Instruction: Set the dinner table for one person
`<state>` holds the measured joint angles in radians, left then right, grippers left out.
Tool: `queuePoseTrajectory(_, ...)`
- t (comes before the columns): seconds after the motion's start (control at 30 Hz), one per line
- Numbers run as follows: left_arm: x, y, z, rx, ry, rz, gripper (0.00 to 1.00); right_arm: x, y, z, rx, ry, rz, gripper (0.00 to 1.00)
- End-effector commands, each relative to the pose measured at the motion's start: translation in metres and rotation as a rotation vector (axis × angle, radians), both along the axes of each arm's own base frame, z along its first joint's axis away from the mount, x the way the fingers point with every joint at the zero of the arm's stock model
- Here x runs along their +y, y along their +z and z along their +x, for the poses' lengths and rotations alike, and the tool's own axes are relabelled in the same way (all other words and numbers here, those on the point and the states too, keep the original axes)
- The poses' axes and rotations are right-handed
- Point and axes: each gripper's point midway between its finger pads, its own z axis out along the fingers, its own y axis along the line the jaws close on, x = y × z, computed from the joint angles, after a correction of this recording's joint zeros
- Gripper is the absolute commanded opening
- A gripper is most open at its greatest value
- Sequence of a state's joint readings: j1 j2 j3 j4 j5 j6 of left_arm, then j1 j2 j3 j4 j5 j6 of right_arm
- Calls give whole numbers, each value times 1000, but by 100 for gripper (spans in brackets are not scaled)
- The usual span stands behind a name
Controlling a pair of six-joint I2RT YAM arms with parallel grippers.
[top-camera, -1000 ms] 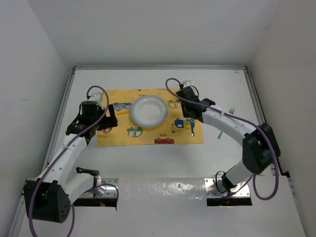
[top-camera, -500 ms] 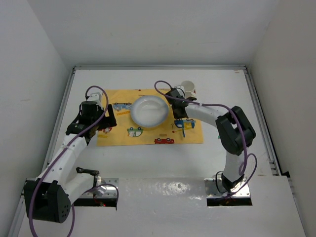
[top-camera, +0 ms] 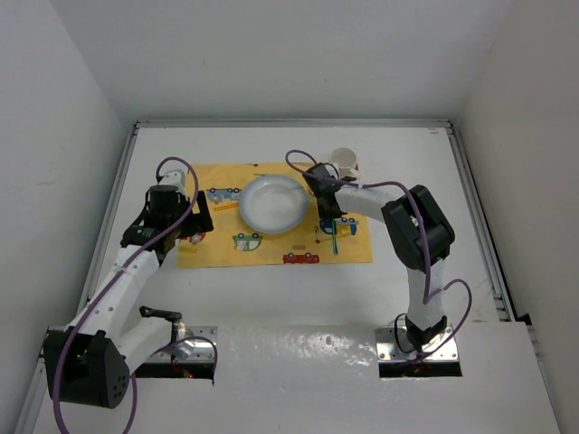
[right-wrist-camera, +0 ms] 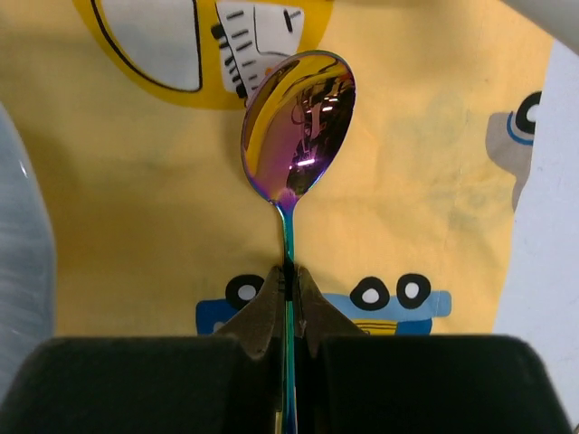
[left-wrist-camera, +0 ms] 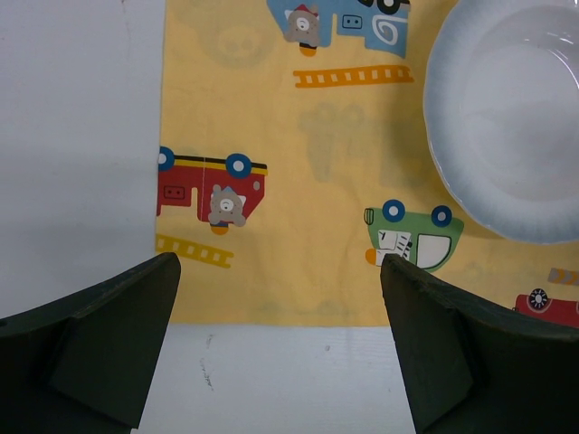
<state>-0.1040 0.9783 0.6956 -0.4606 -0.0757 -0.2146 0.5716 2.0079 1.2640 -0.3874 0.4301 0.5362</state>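
Note:
The white dinner table (top-camera: pixel 271 298) carries a yellow car-print placemat (top-camera: pixel 217 249) with a white bowl (top-camera: pixel 271 202) on it. My right gripper (top-camera: pixel 330 215) is shut on the handle of an iridescent spoon (top-camera: pixel 336 237) over the mat, right of the bowl. In the right wrist view the gripper (right-wrist-camera: pixel 289 276) pinches the thin handle, with the spoon's bowl (right-wrist-camera: pixel 298 127) ahead, low over the mat (right-wrist-camera: pixel 136 226). My left gripper (top-camera: pixel 194 226) is open and empty over the mat's left part. In the left wrist view it (left-wrist-camera: pixel 279 267) spans the mat's near edge (left-wrist-camera: pixel 271 298).
A white cup with a red print (top-camera: pixel 345 163) stands on the table just past the mat's far right corner. Grey rails (top-camera: pixel 470 181) edge the table, with white walls around. The bowl's rim (left-wrist-camera: pixel 452 181) shows in the left wrist view.
My right arm has folded in, its elbow swinging left, and the gripper with the spoon has shifted slightly left toward the bowl. The cup has come into view. The left arm has not moved.

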Motion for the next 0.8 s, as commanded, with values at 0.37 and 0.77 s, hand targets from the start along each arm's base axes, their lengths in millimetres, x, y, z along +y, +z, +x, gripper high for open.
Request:
queuePoseTrajectory(0.37,0,15,10,-47,3,4,91,15,20,19,-41,-38,72,25)
queuePoseTrajectory(0.77,-2,19,10,-58,-1,-3,92,-37,104,-4,-191,-168,127,26)
